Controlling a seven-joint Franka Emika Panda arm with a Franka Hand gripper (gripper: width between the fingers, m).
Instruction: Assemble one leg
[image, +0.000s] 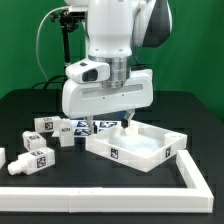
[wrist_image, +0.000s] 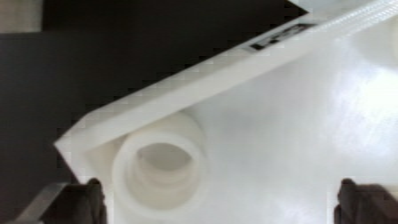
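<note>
Item: we log the leg (image: 45, 127) lying loose among its fellows toward the edge of the worktop (image: 25, 108) at the exterior view's left, while the pincer (wrist_image: 217, 204) hangs spread wide and empty over the corner socket (wrist_image: 160, 162) of the panel (image: 150, 155), likely to sight where that leg seats.

1. A robotics lab bench; a white Franka Panda arm (image: 112, 45) stands over a matte black table (image: 70, 172).
2. A plain green backdrop (image: 22, 40) closes off the whole scene behind the arm.
3. The loose white plastic parts carry black-and-white square fiducial tags for camera tracking; these are the chunky legs (image: 45, 127) and the square panel (image: 140, 152) with its raised rim.
4. A white rail (image: 90, 192) fences the table's near edge and turns a corner at the exterior view's right.
</note>
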